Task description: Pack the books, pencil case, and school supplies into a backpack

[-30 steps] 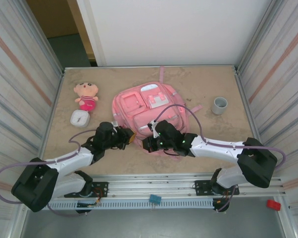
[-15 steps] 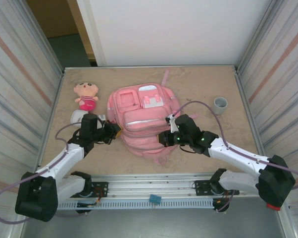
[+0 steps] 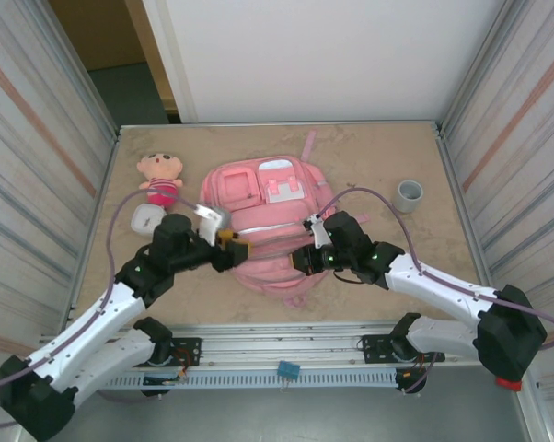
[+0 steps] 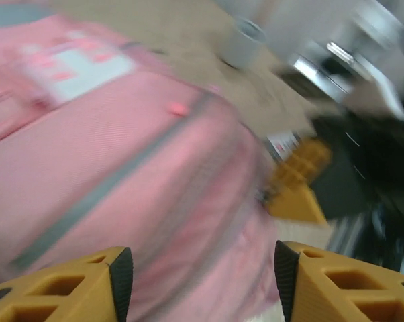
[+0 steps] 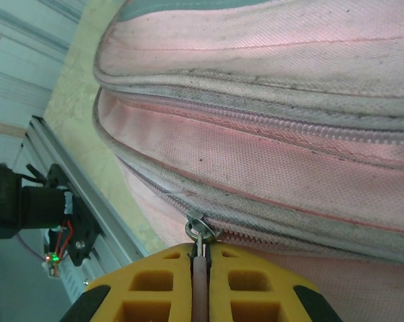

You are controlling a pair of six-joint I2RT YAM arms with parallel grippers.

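top external view: pink backpack (image 3: pixel 268 226) lies flat mid-table, top toward 6 o'clock, long axis 12 to 6.
right gripper (image 3: pixel 303 261): sits at the pack's 5 o'clock edge, fingers pressed together on the zipper pull (image 5: pixel 199 236); the right wrist view has the pink tab nipped between the yellow pads.
zip track: from the pull it curves along the pack's near edge, heading round toward 9 o'clock.
left gripper (image 3: pixel 233 249): at the pack's 8 o'clock edge, fingers spread with nothing between them; in the left wrist view the pink fabric lies just past them at 12 o'clock.
nearer arm: right arm owns the pull; left arm is the closer one to the fabric on the far side of the track.
coming move, my read: the pull has to travel along that track while the left side steadies the pack.
change: half a second back the left fingers were together and further out toward 9 o'clock; now they're apart and closer in. a second back the pack lay skewed. the right gripper's pinch looks the same.
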